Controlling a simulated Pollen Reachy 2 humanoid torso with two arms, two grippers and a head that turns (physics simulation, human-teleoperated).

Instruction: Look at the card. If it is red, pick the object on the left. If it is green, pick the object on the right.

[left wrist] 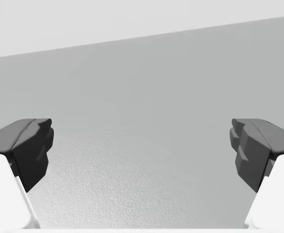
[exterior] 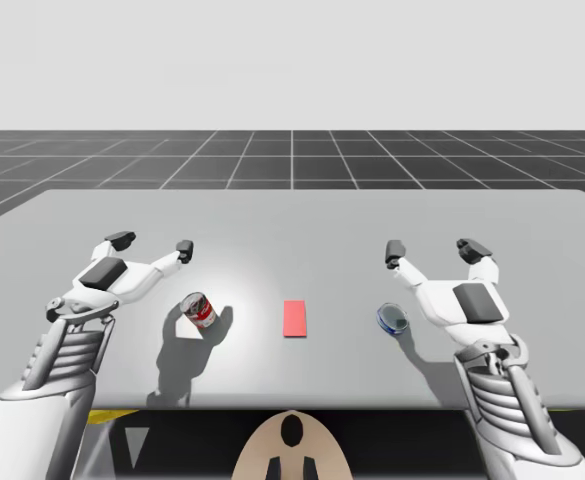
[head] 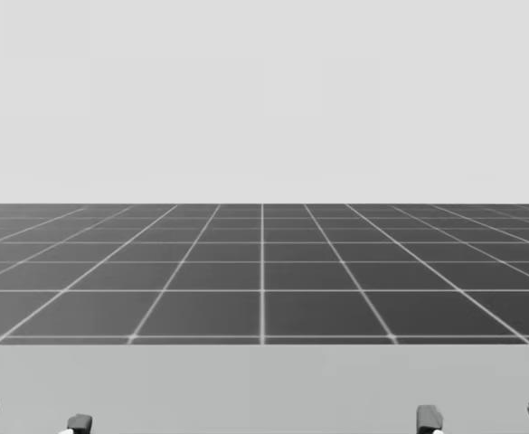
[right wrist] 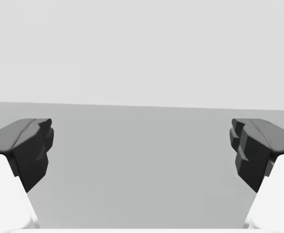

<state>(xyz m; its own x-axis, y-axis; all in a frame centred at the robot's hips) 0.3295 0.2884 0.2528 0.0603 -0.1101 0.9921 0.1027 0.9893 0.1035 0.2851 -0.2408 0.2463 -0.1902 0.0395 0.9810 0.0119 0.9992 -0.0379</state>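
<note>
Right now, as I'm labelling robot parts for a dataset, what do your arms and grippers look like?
Both arms match: smooth white shells, a dark grey panel on the back of each hand, and ribbed grey forearms with thin rods. My left gripper and right gripper each have two white fingers capped with blocky dark grey fingertips.

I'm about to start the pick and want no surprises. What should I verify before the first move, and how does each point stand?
1. Card colour: the card is red, so the left object is the target: ok.
2. Target present: the red and white can sits left of the card: ok.
3. Left gripper open and empty: ok.
4. Left gripper lined up on the can: not ok, it is beyond and beside the can.
5. Right gripper open, apart from the blue round tin: ok.
</note>
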